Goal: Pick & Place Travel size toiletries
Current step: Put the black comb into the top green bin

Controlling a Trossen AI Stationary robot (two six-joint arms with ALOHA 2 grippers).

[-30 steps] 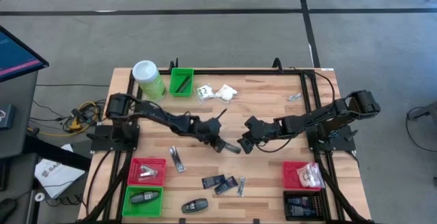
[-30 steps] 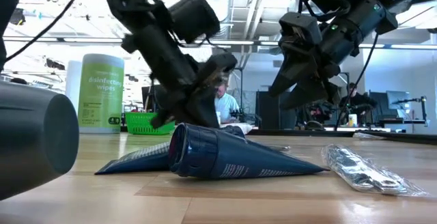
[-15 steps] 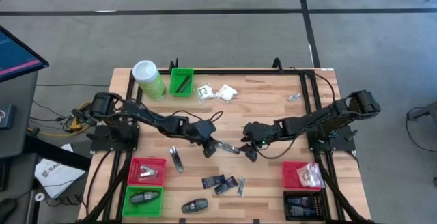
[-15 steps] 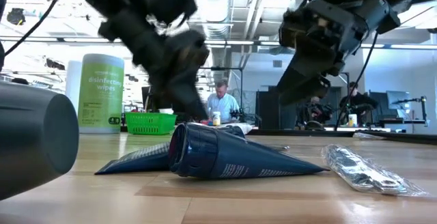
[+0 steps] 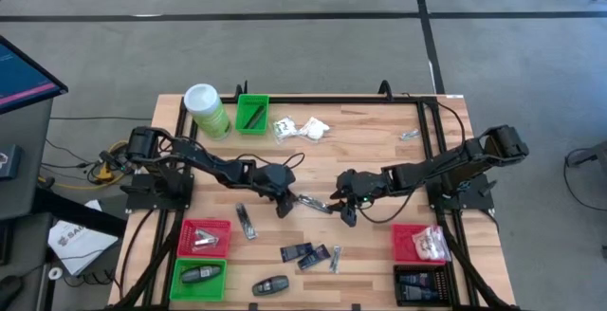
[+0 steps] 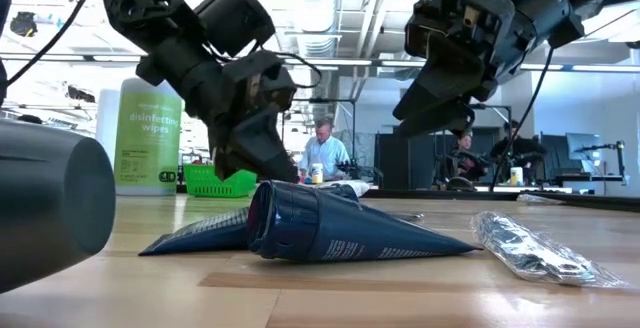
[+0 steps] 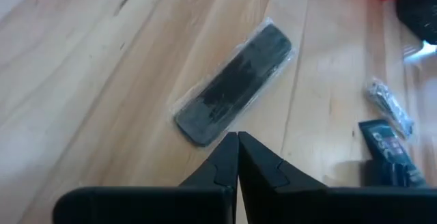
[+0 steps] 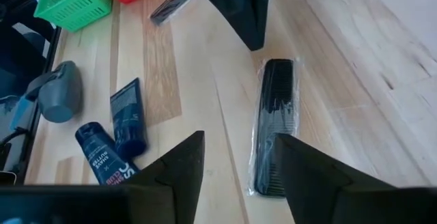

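A black comb in a clear wrapper (image 5: 311,202) lies flat on the wooden table between my two grippers. My left gripper (image 7: 237,138) is shut, its tips just beside the comb's (image 7: 233,84) near end; I cannot tell whether they touch the wrapper. My right gripper (image 8: 239,149) is open and hovers above the comb's (image 8: 274,125) other end with nothing between its fingers. Two dark blue tubes (image 5: 297,251) and a silvery packet (image 5: 335,259) lie nearer the front edge. White sachets (image 5: 303,128) lie at the far side.
Red bin (image 5: 204,238) and green bin (image 5: 197,278) stand front left, red bin (image 5: 420,243) and black bin (image 5: 420,284) front right. A small green bin (image 5: 252,114) and a green canister (image 5: 206,110) stand far left. Another silvery packet (image 5: 245,221) lies left of the comb.
My left gripper has moved only slightly, and its wrist has rolled; it stays shut. My right gripper has rolled in place. The comb lies on the table between them.
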